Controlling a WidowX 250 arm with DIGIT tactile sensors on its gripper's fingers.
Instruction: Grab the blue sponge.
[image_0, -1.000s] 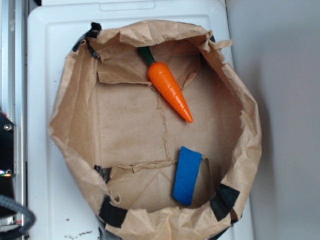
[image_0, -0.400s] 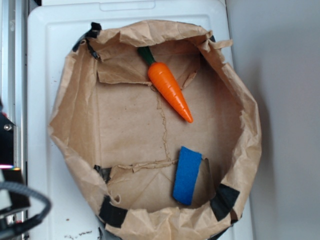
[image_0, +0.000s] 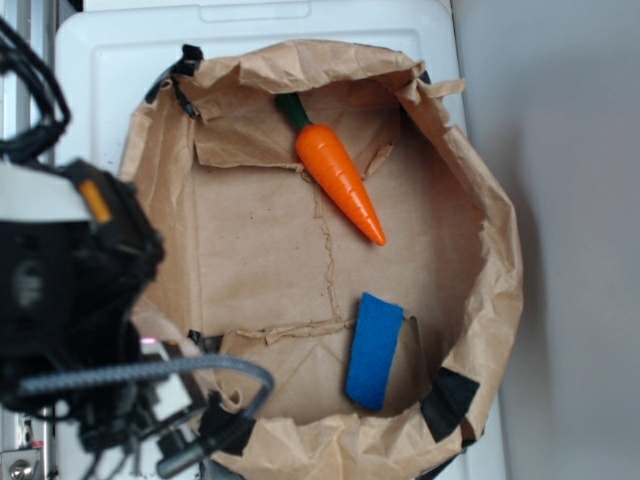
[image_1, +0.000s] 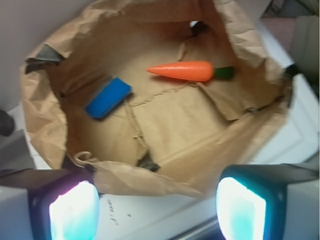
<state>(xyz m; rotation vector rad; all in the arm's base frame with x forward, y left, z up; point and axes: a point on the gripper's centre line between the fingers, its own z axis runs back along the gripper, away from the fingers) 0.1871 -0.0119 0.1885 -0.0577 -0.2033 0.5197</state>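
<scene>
Sponge, blue (image_0: 375, 351), lies flat on the floor of a crumpled brown paper bag (image_0: 480, 240), apart from an orange carrot (image_0: 340, 182). Hand (image_1: 157, 207) open, fingers (image_1: 74, 209) spread wide, outside the bag's rim over the white counter (image_0: 85, 120), touching nothing.

robot test bench, metal rail (image_0: 25, 60), taped paper bag (image_0: 480, 230), toy carrot (image_0: 340, 180)

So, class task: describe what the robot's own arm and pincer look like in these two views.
The arm is a bulky black body with a white top panel, a small orange mark and a grey braided cable looping off it. The pincer shows two dark fingers whose inner pads glow pale pink-white and cyan.
</scene>
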